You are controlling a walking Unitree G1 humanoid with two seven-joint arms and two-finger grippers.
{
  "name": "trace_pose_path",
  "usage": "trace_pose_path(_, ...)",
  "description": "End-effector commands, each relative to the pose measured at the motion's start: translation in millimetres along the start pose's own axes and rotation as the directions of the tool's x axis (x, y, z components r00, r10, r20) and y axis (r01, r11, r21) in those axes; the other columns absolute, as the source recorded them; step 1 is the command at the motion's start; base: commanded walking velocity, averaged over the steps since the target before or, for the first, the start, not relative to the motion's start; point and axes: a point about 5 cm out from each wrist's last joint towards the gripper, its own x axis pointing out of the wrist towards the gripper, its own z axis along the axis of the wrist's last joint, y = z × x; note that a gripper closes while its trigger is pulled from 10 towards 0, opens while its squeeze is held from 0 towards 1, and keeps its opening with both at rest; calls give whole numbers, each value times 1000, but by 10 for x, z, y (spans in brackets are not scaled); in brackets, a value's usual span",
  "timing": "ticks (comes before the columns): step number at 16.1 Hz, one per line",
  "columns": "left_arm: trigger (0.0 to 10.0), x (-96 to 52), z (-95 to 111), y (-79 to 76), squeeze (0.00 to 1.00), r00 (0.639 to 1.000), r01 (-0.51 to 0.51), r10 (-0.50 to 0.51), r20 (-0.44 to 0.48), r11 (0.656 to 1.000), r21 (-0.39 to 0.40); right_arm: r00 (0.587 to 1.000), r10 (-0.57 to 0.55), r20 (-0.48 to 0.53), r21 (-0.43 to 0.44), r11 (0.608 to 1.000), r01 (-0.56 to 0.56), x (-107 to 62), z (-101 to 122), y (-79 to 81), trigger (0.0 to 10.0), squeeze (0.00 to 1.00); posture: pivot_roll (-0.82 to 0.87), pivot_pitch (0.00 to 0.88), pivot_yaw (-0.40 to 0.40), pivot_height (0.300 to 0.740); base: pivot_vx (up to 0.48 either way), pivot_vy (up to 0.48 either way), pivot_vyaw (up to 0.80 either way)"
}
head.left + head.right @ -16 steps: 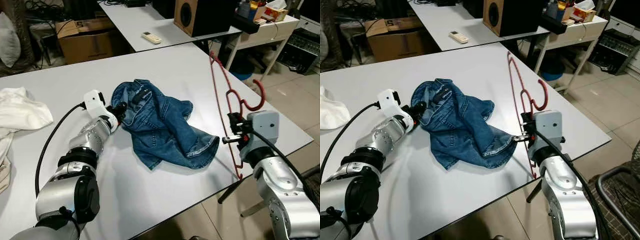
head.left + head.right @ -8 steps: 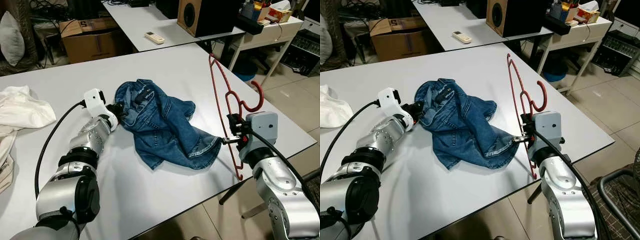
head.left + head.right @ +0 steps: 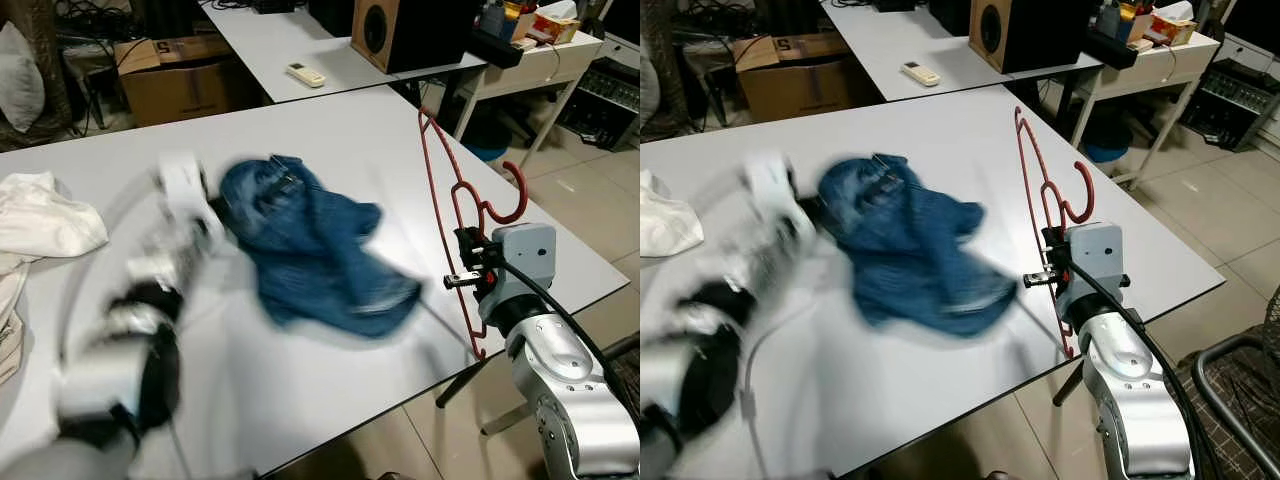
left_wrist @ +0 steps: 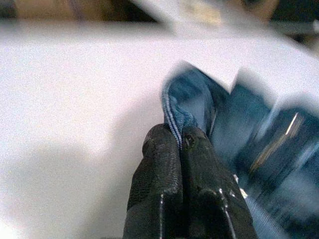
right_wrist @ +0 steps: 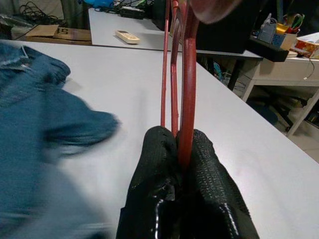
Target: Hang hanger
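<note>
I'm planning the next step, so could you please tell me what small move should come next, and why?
Probably lift the jeans by the pinched hem toward the hanger. The left gripper is shut on the denim edge while the garment lies bunched on the table, and the right gripper holds the hanger upright beside it.

White table (image 3: 330, 130): crumpled blue denim garment (image 3: 310, 250) at middle, motion-blurred; white cloth (image 3: 40, 215) near left edge.
</note>
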Motion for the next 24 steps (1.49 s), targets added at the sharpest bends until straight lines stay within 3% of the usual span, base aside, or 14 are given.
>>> trace_pose_path(1, 0, 22, 264, 16, 0, 997, -12, 4, 83, 995, 94, 1000, -4, 12, -10, 1000, 5, 19, 23, -15, 10000, 0, -21, 0, -14, 740, 0, 0, 0)
trace_pose_path(3, 0, -21, 1140, 57, 0, 944, -95, -33, 327, 925, 368, 1000, 1, 19, -12, 1000, -1, 43, 36, -7, 10000, 0, -13, 0, -20, 740, 0, 0, 0)
trace_pose_path(4, 0, -126, 1672, -81, 0, 865, -88, -131, 485, 911, 402, 1000, 2, 24, -15, 1000, -1, 57, 45, -5, 10000, 0, -14, 0, -15, 740, 0, 0, 0)
trace_pose_path(5, 0, -126, 1672, -81, 0, 865, -88, -131, 485, 911, 402, 1000, 2, 24, -15, 1000, -1, 57, 45, -5, 10000, 0, -14, 0, -15, 740, 0, 0, 0)
trace_pose_path(7, 0, -305, 2163, -409, 0, 729, -4, -326, 602, 877, 480, 999, -16, 35, -13, 1000, 17, 49, 57, -18, 10000, 0, -16, 0, -6, 740, 0, 0, 0)
trace_pose_path(8, 0, -364, 2218, -533, 0, 672, 41, -399, 623, 861, 507, 999, -21, 36, -12, 1000, 21, 39, 56, -14, 10000, 0, -16, 0, -4, 740, 0, 0, 0)
trace_pose_path(10, 0, -368, 2093, -668, 0, 635, 128, -511, 580, 810, 573, 999, -21, 32, -11, 1000, 21, 35, 38, 4, 10000, 0, -16, 0, -4, 740, 0, 0, 0)
trace_pose_path(11, 0, -340, 1964, -724, 0, 635, 179, -573, 518, 762, 623, 999, -17, 29, -10, 1000, 17, 32, 32, 16, 10000, 0, -10, 0, -8, 740, 0, 0, 0)
trace_pose_path(12, 0, -284, 1662, -787, 0, 648, 267, -670, 362, 646, 715, 1000, -6, 27, -7, 1000, 7, 25, 26, 42, 10000, 0, -7, 1, -10, 740, 0, 0, 0)
trace_pose_path(13, 0, -234, 1414, -779, 0, 683, 311, -686, 251, 584, 750, 1000, 4, 27, -3, 1000, -4, 20, 27, 62, 10000, 0, -7, 3, -11, 740, 0, 0, 0)
trace_pose_path(16, 0, -119, 1168, -559, 0, 829, 228, -518, 211, 659, 717, 992, 106, 62, 137, 984, -113, -59, 90, 100, 10000, 0, -4, 8, -13, 740, 0, 0, 0)
trace_pose_path(17, 0, -109, 1138, -539, 0, 842, 222, -498, 208, 671, 707, 980, 178, 84, 200, 961, -192, -125, 130, 118, 10000, 0, -4, 9, -13, 740, 0, 0, 0)
trace_pose_path(21, 0, -84, 1096, -516, 0, 879, 204, -432, 202, 722, 661, 940, 324, 103, 193, 921, -339, -395, 186, -23, 10000, 0, -12, 11, -3, 740, 0, 0, 0)
trace_pose_path(24, 0, -64, 1099, -547, 0, 888, 194, -411, 205, 741, 643, 871, 483, 85, 221, 843, -490, -644, 196, -44, 10000, 0, -22, 12, 3, 740, 0, 0, 0)
